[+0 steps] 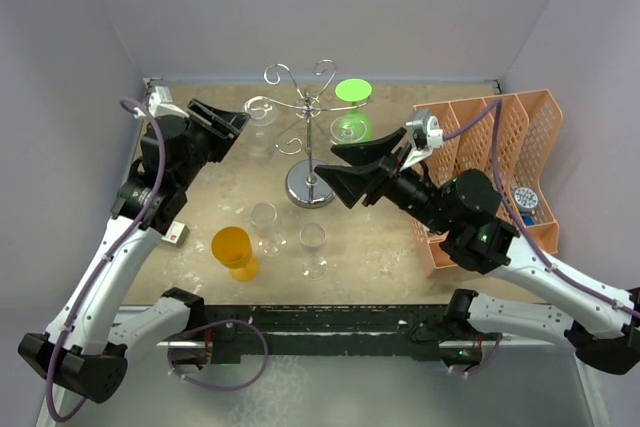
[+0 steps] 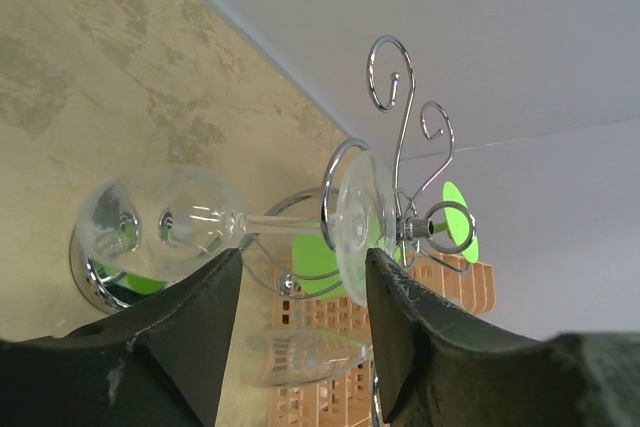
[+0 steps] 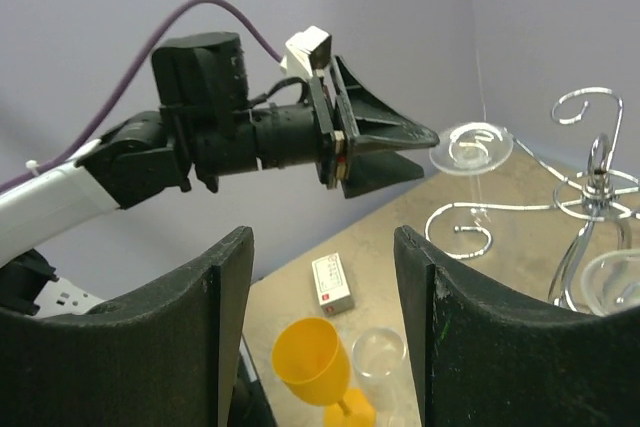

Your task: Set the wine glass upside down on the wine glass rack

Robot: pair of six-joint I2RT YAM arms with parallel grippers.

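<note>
Left wrist view shows the glass (image 2: 200, 222) already hanging upside down on the rack's (image 2: 395, 77) 9 o'clock arm, with the left gripper (image 2: 302, 257) parted and holding nothing, the right gripper (image 3: 322, 237) wide and empty, and seemingly only backing away left to do.

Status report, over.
Left end effector open, right end effector open, both empty. Glass hangs upside down on rack. Green glass hangs on another arm, apart.

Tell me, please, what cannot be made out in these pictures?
- Top external: blue-and-white item in the orange organiser, too small to identify.
- Right wrist: base of the wine glass rack, hidden behind the gripper's right finger.
- Top external: clear wine glass on the rack, nearly lost against the table.
</note>
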